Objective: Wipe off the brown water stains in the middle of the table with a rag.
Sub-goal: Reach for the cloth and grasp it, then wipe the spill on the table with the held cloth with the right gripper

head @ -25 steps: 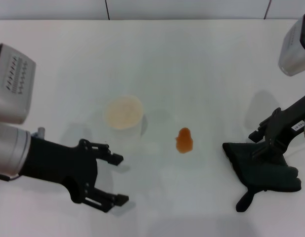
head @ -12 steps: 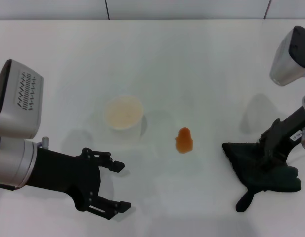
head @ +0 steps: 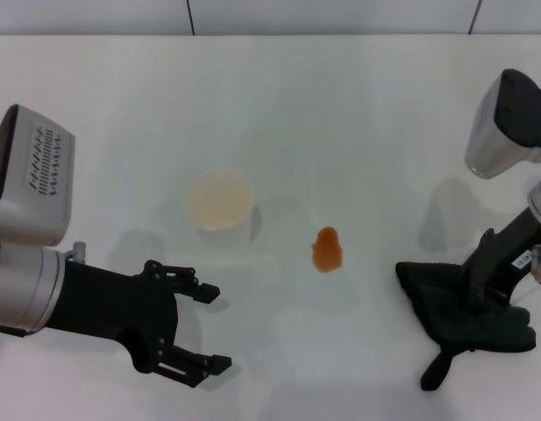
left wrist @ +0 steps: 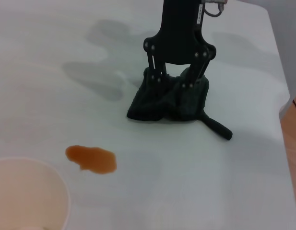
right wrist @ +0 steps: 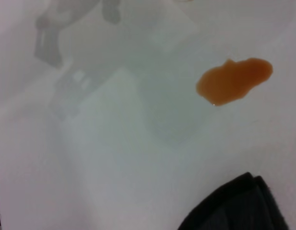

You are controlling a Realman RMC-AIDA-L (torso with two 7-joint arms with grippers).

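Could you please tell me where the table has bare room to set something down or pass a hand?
The table is bare behind the cup and the brown water stains, and between stain and rag. It is crowded at the right gripper on the rag and near the open left gripper.

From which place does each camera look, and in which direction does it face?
Head: above, looking down at table; both arms show, left gripper, right gripper on rag.
Left wrist: low, facing across the stain toward rag and right gripper; cup rim near.
Right wrist: close over table; no fingers visible.
All share stain and rag.
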